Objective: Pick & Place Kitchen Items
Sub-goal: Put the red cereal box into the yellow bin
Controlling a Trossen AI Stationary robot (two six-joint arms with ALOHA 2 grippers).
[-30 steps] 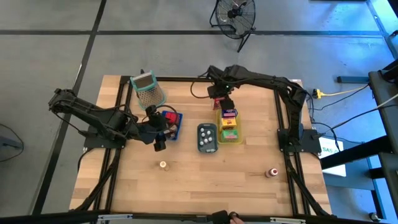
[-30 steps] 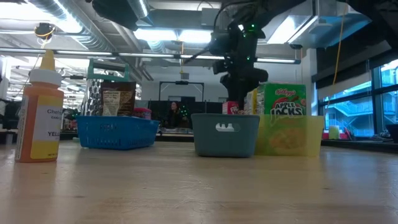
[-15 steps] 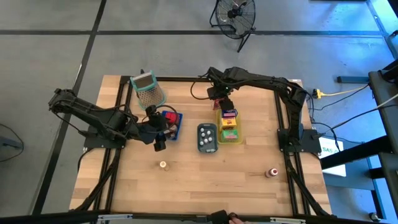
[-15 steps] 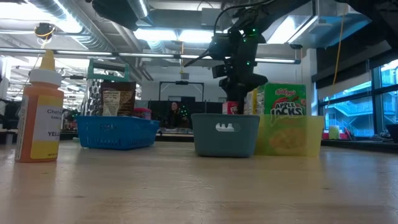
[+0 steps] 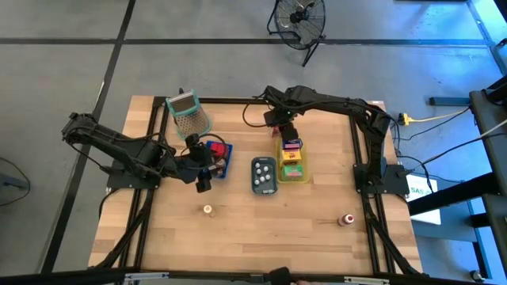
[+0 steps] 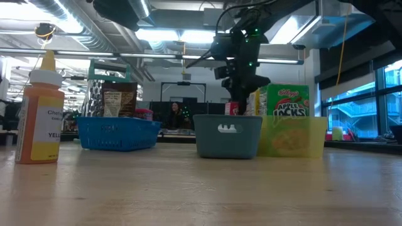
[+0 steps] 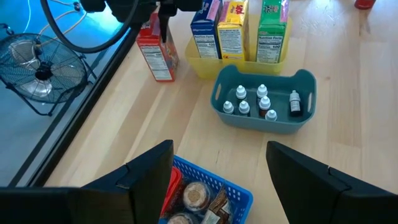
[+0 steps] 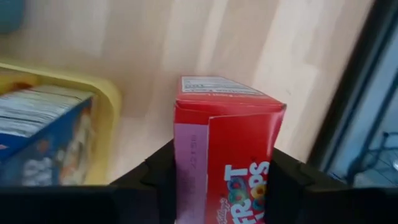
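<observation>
In the yellow tray (image 7: 205, 65), three cartons (image 7: 231, 30); beside it, right hand (image 8: 221, 180) pinching red carton (image 8: 225, 155).

The pale wooden table (image 5: 261, 229) carries a blue mesh tray (image 5: 221, 158), a grey-blue tray (image 5: 264, 175) and a yellow tray (image 5: 291, 176) mid-table, a green-rimmed metal grater (image 5: 188, 115) near the far-left corner, and a red-capped bottle (image 5: 346, 219) near the right edge.

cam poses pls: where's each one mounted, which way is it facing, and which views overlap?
High: overhead, straight down on the table; both arms show.
Low: tabletop height, level across to the room; right tool drops in from above.
Left wrist: over the blue tray, facing the grey-blue tray; own open fingers frame it.
Right wrist: looks down on the red carton between its fingers.
Shared: both wrists see the red carton and the yellow tray.
</observation>
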